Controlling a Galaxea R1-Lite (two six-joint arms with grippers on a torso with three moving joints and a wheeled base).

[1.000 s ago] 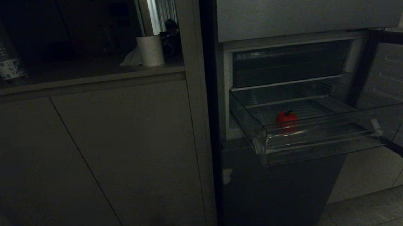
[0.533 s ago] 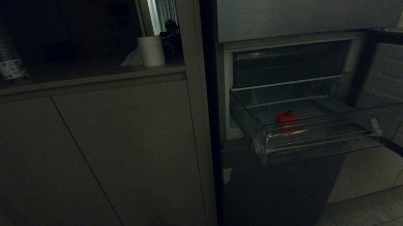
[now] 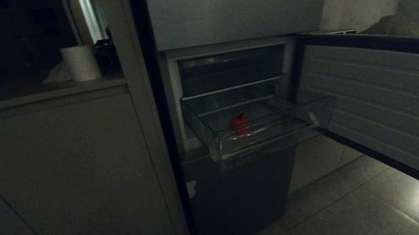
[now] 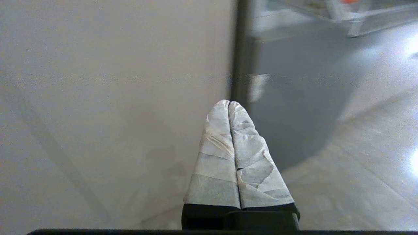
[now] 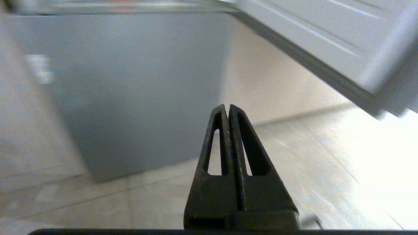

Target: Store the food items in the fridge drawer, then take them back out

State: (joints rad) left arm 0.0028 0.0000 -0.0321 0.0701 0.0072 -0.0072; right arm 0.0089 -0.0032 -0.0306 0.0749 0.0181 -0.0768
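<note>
Left hand low, fingers pressed together, right hand likewise

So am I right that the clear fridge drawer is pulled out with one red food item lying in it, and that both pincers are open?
Not quite: the pincers are shut, not open. The left wrist view shows the left pincer with its taped fingers pressed together, and the right wrist view shows the right pincer closed too. The rest holds: the fridge drawer is pulled out with one red food item in it.

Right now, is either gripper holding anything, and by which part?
Nothing is held. The left gripper and right gripper are both shut and empty; the red food item lies in the fridge drawer.
</note>
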